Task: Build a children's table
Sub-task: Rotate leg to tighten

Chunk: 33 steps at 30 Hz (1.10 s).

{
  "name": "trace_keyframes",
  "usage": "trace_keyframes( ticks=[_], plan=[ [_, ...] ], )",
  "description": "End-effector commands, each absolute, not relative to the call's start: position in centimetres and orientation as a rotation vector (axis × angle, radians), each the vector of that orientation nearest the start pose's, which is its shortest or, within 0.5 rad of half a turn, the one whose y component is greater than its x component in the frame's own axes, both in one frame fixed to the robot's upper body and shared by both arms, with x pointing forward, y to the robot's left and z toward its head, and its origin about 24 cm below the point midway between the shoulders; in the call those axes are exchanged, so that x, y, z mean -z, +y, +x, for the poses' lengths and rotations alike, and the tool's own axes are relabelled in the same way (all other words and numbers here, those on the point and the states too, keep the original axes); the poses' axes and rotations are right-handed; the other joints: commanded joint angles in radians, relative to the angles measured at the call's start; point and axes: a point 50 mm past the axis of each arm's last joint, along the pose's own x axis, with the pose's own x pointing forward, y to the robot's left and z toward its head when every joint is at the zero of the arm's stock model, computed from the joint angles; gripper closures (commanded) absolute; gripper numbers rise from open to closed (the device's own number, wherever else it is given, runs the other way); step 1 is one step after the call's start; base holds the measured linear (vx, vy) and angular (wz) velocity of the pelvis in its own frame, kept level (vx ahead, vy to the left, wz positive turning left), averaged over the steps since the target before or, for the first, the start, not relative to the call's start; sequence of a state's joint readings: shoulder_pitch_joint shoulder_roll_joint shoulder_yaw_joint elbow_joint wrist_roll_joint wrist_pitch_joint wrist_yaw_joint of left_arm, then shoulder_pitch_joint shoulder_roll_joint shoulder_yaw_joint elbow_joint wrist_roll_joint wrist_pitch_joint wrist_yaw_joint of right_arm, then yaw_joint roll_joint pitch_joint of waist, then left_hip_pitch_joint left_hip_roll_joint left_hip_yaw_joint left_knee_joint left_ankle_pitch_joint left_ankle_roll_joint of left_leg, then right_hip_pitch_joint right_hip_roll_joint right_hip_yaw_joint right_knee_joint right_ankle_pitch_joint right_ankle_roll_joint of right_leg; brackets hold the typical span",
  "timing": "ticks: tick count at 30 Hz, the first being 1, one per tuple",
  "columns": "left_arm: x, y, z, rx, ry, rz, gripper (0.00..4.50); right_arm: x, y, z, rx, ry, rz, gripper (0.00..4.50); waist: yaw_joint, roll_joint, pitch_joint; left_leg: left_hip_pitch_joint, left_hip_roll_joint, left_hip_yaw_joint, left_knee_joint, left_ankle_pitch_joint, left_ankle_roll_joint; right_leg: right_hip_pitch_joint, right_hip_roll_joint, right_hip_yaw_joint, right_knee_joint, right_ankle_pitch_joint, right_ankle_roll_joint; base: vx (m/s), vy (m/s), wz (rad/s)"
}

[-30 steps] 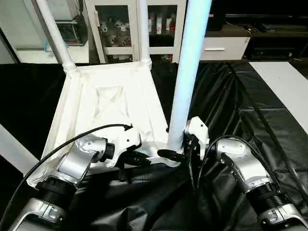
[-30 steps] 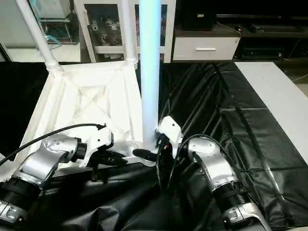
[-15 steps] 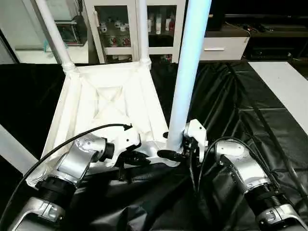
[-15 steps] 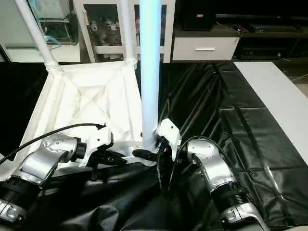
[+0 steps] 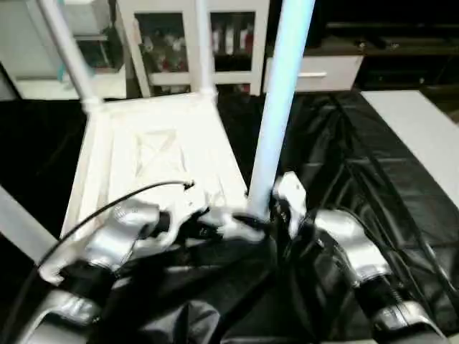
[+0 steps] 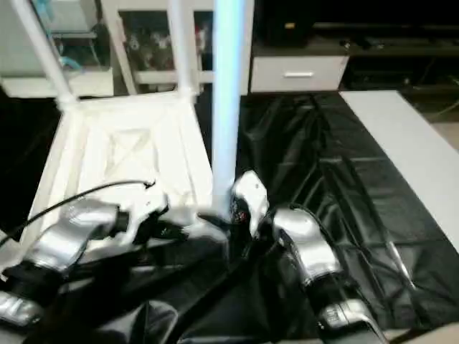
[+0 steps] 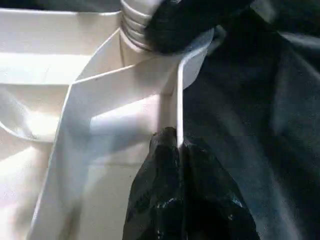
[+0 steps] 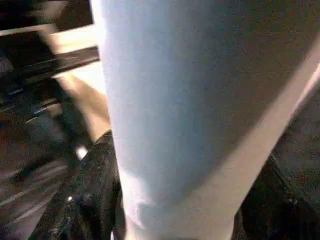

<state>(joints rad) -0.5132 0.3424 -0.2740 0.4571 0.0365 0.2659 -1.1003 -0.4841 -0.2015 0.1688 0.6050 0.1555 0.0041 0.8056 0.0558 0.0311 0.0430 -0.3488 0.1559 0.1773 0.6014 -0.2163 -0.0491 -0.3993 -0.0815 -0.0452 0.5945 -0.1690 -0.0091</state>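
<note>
We find the left gripper [image 7: 176,150] clamped on the tabletop [image 5: 154,154] rim; the right gripper [image 5: 267,218] apparently grips the leg [image 5: 276,107] base.

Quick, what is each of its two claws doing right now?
Left gripper: shut on the tabletop rim.
Right gripper: closed around the near leg.

Left pincer [image 7: 175,150] clamped shut; right pincer [image 5: 267,215] fingers straddling, both forearms angled inward
</note>
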Motion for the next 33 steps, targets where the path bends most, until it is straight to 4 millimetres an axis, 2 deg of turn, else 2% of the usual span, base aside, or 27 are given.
trace_keyframes(
  ticks=[1,2,3,5,7,8,10,13,15,17,19,22,23,24,25,27,28,29,31,33],
  plan=[
    [-3.8,11.2,31.3,1.147,0.493,0.269,4.50,-1.7,-11.6,32.0,-0.785,0.320,-0.062,1.85,-0.003,-0.006,-0.045,0.008,0.064,-0.029,-0.091,-0.330,0.001,0.037,-0.073,0.041,-0.087,-0.435,-0.200,0.000,0.000,0.00],
    [-3.9,10.6,31.8,1.104,0.485,0.266,4.50,-1.5,-11.1,32.1,-0.746,0.331,-0.068,1.85,-0.006,-0.006,-0.041,0.009,0.063,-0.028,-0.092,-0.331,0.000,0.029,-0.070,0.041,-0.092,-0.468,-0.185,0.000,0.000,0.00],
    [-3.9,10.3,32.1,1.078,0.487,0.256,4.50,-1.5,-10.8,32.2,-0.719,0.337,-0.065,1.85,-0.006,-0.007,-0.043,0.014,0.060,-0.030,-0.091,-0.341,-0.003,0.028,-0.071,0.039,-0.097,-0.516,-0.168,0.000,0.000,0.00],
    [-4.0,9.6,32.5,1.029,0.496,0.236,4.50,-1.3,-10.2,32.5,-0.659,0.349,-0.059,1.85,-0.006,-0.007,-0.043,0.011,0.061,-0.031,-0.091,-0.332,0.000,0.026,-0.073,0.040,-0.101,-0.531,-0.154,0.000,0.000,0.00],
    [-4.0,8.7,33.6,0.879,0.507,0.216,4.50,-0.9,-9.5,33.1,-0.494,0.373,-0.087,1.85,-0.011,-0.003,-0.042,0.007,0.058,-0.030,-0.092,-0.330,-0.003,0.023,-0.069,0.038,-0.100,-0.532,-0.148,0.000,0.000,0.00],
    [-4.0,8.4,33.8,0.838,0.509,0.214,4.50,-0.8,-9.4,33.3,-0.443,0.377,-0.096,1.85,-0.013,-0.003,-0.042,0.013,0.057,-0.031,-0.091,-0.349,-0.011,0.018,-0.068,0.035,-0.106,-0.555,-0.139,0.000,0.000,0.00],
    [-4.2,8.0,34.6,0.733,0.492,0.219,4.50,-0.7,-9.3,33.7,-0.336,0.384,-0.104,1.85,-0.013,-0.005,-0.046,0.009,0.057,-0.033,-0.093,-0.341,-0.010,0.022,-0.070,0.034,-0.105,-0.531,-0.137,0.000,0.000,0.00],
    [-4.3,7.7,35.1,0.648,0.465,0.226,4.50,-0.8,-9.0,34.0,-0.263,0.383,-0.100,1.85,-0.009,-0.005,-0.050,0.010,0.058,-0.029,-0.094,-0.324,0.005,0.023,-0.067,0.035,-0.102,-0.446,-0.150,0.000,0.000,0.00],
    [-4.3,7.6,35.1,0.645,0.460,0.232,4.50,-0.9,-8.8,34.1,-0.264,0.378,-0.097,1.85,-0.005,-0.005,-0.054,0.001,0.059,-0.028,-0.096,-0.274,0.026,0.032,-0.069,0.036,-0.093,-0.357,-0.169,0.000,0.000,0.00],
    [-4.3,7.5,34.9,0.665,0.469,0.230,4.50,-0.9,-8.6,34.1,-0.268,0.371,-0.084,1.85,-0.004,-0.006,-0.055,-0.001,0.059,-0.024,-0.094,-0.251,0.042,0.035,-0.070,0.036,-0.089,-0.314,-0.184,0.000,0.000,0.00],
    [-4.2,7.5,34.9,0.680,0.469,0.238,4.50,-1.3,-8.2,34.2,-0.286,0.348,-0.045,1.85,-0.003,-0.005,-0.055,-0.003,0.059,-0.022,-0.093,-0.239,0.053,0.037,-0.073,0.036,-0.088,-0.306,-0.192,0.000,0.000,0.00],
    [-4.1,7.6,34.7,0.720,0.466,0.253,4.50,-2.5,-7.5,34.4,-0.344,0.253,0.000,1.85,-0.003,-0.002,-0.054,-0.001,0.059,-0.022,-0.094,-0.250,0.058,0.036,-0.075,0.036,-0.093,-0.345,-0.185,0.000,0.000,0.00],
    [-4.1,7.6,34.7,0.729,0.464,0.257,4.50,-2.8,-7.5,34.5,-0.355,0.233,0.000,1.50,-0.004,-0.001,-0.054,-0.002,0.060,-0.022,-0.095,-0.254,0.057,0.036,-0.073,0.036,-0.094,-0.351,-0.182,0.000,0.000,0.00],
    [-4.1,7.6,34.6,0.752,0.452,0.269,4.50,-3.0,-7.6,34.5,-0.359,0.209,0.000,1.30,-0.002,0.002,-0.056,-0.001,0.060,-0.023,-0.094,-0.245,0.058,0.036,-0.073,0.036,-0.093,-0.341,-0.183,0.000,0.000,0.00],
    [-4.1,7.8,34.5,0.768,0.452,0.275,4.50,-3.3,-7.8,34.5,-0.375,0.190,0.010,1.16,-0.002,0.000,-0.056,-0.002,0.060,-0.021,-0.094,-0.242,0.060,0.035,-0.073,0.036,-0.093,-0.336,-0.183,0.000,0.000,0.00],
    [-4.1,8.0,34.3,0.789,0.456,0.286,4.50,-3.7,-8.2,34.5,-0.400,0.164,0.018,1.09,-0.003,0.000,-0.055,-0.012,0.061,-0.023,-0.096,-0.231,0.075,0.043,-0.074,0.034,-0.090,-0.320,-0.181,0.000,0.000,0.00],
    [-4.0,8.2,34.1,0.821,0.456,0.305,4.50,-3.9,-8.6,34.5,-0.416,0.146,0.007,0.99,-0.005,0.004,-0.056,-0.015,0.060,-0.025,-0.096,-0.226,0.076,0.046,-0.074,0.033,-0.088,-0.317,-0.181,0.000,0.000,0.00],
    [-3.9,8.4,33.8,0.850,0.465,0.318,4.50,-4.2,-9.1,34.4,-0.440,0.132,-0.002,0.80,-0.010,0.005,-0.056,-0.016,0.064,-0.026,-0.098,-0.221,0.079,0.045,-0.073,0.031,-0.089,-0.315,-0.182,0.000,0.000,0.00],
    [-3.9,8.8,33.1,0.939,0.455,0.343,4.50,-4.7,-9.9,34.0,-0.510,0.101,-0.008,0.76,-0.014,0.002,-0.057,-0.016,0.064,-0.024,-0.094,-0.217,0.085,0.045,-0.073,0.032,-0.089,-0.305,-0.193,0.000,0.000,0.00],
    [-3.9,9.1,32.4,1.018,0.446,0.351,4.50,-4.9,-10.5,33.2,-0.630,0.085,-0.028,0.62,-0.010,0.005,-0.062,-0.011,0.068,-0.020,-0.088,-0.177,0.104,0.042,-0.074,0.032,-0.083,-0.243,-0.215,0.000,0.000,0.00]
  ],
)
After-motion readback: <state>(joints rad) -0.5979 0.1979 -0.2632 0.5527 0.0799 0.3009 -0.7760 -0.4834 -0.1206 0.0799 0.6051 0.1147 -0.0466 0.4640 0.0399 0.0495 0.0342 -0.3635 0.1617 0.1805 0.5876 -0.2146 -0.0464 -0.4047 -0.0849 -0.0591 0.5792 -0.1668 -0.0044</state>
